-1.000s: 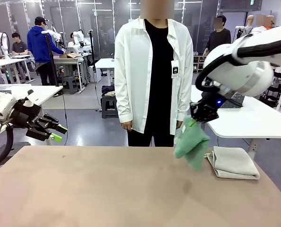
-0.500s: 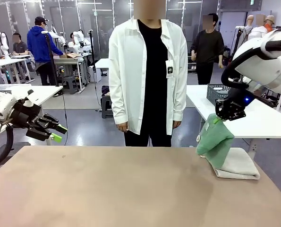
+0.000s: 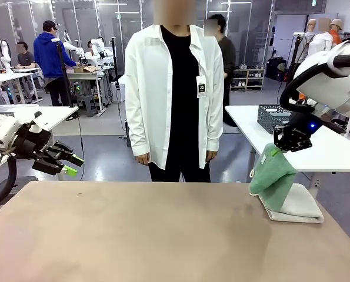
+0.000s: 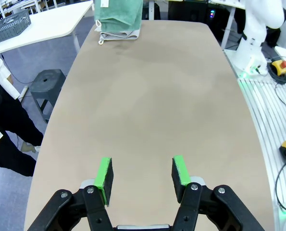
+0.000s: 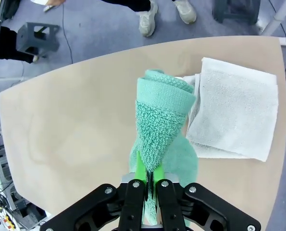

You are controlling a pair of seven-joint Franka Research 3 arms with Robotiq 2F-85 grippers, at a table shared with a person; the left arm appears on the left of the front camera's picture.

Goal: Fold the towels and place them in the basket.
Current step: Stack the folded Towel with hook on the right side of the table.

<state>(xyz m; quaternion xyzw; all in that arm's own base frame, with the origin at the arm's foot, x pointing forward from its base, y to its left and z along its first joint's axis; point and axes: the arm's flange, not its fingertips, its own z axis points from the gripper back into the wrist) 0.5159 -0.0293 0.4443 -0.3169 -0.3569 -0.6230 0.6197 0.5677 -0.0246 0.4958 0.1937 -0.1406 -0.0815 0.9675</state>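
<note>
Here, on a white side table behind the right arm, a dark mesh basket (image 3: pixel 273 117), contents hidden from this angle. At the right tool (image 3: pixel 279 148), pads pressed together on the top of a mint green towel (image 3: pixel 273 176), hanging in a bunched fold above the left edge of a folded off-white towel (image 3: pixel 297 205). Seen from the right wrist, green cloth (image 5: pixel 161 126) pinched between the closed fingers, draped over one side of the off-white towel (image 5: pixel 234 115), flat and square near the table's far right corner. Left tool (image 3: pixel 66 164) raised off the table's left edge, green pads (image 4: pixel 104 173) apart, nothing between them. Tan table (image 3: pixel 133 235) bare across its middle and left, wide open room there. From the left wrist, both towels (image 4: pixel 118 19) at the far end of the long tabletop. Standing at the far side, a person (image 3: pixel 175 94) in a white lab coat over black, arms down. Beyond, a workshop hall with grey floor, other tables and people.
</note>
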